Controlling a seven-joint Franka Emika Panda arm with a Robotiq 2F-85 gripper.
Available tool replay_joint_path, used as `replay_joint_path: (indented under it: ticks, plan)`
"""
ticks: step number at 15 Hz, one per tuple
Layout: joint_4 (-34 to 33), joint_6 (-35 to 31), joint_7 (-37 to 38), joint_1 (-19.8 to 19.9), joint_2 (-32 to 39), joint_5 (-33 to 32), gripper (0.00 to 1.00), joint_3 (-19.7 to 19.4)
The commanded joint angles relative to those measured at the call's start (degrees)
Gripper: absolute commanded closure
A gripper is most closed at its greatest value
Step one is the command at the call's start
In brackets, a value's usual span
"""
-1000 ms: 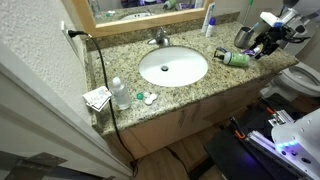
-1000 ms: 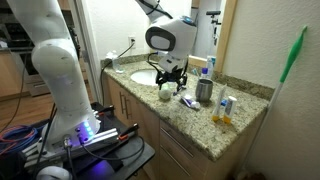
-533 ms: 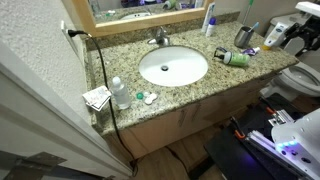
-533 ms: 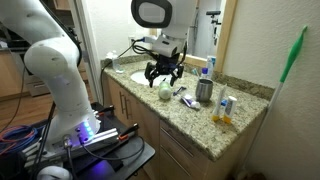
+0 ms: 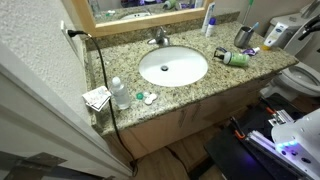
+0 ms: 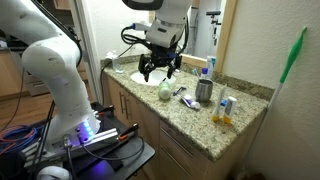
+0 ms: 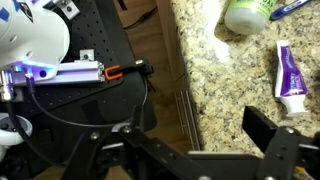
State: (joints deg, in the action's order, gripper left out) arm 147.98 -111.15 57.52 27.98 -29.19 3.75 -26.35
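My gripper [image 6: 160, 70] hangs open and empty above the front edge of the granite counter [image 7: 225, 85], held well off the surface. Below and beside it a green-and-white bottle [image 6: 165, 91] lies on its side, also seen in the wrist view [image 7: 248, 12] and in an exterior view [image 5: 235, 59]. A purple toothpaste tube [image 7: 290, 72] lies next to the bottle. Both dark finger pads show in the wrist view, with bare counter and the cabinet front between the jaws. In an exterior view the gripper [image 5: 300, 32] sits at the counter's end.
A white sink [image 5: 173, 66] with a faucet fills the counter's middle. A metal cup [image 6: 204, 91] stands by the wall. A small clear bottle [image 5: 120, 93] and papers [image 5: 97, 98] sit at the far end. A cart with a blue light [image 7: 40, 70] stands before the cabinet.
The gripper has risen from just over the purple tube and drawn back toward the counter's front edge. It stayed open. The bottle and tube have not moved.
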Motion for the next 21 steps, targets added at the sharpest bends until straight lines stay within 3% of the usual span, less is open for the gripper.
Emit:
replay_joint_path:
  ticks: [1, 4, 7, 8, 10, 12, 13, 18, 20, 21]
  plan:
    - [-0.3, -2.0, 4.5, 3.2, -6.6, -2.3, 0.0, 9.6]
    - [0.3, -0.8, 13.5, 2.0, -13.6, -5.6, 0.0, 19.7]
    - [-2.6, 5.0, 21.7, -2.4, -17.5, -8.4, 0.0, 29.6]
    - [-2.0, 1.9, 19.2, -2.0, -15.0, -7.6, 0.0, 24.8]
    - [-2.5, 4.2, 23.0, -4.4, -17.5, -8.3, 0.0, 28.8]
    - [-2.5, 4.4, 23.4, -4.6, -18.1, -8.6, 0.0, 29.1]
    - [-2.3, 3.6, 26.0, -3.9, -16.3, -10.2, 0.0, 31.4]
    - [-3.7, 1.4, 47.7, -7.1, -8.5, -15.6, 0.0, 44.6]
    - [-5.2, 2.0, 54.2, -9.7, -3.5, -15.9, 0.0, 46.5]
    - [-2.9, 3.1, 51.7, -12.0, -8.5, -16.6, 0.0, 42.8]
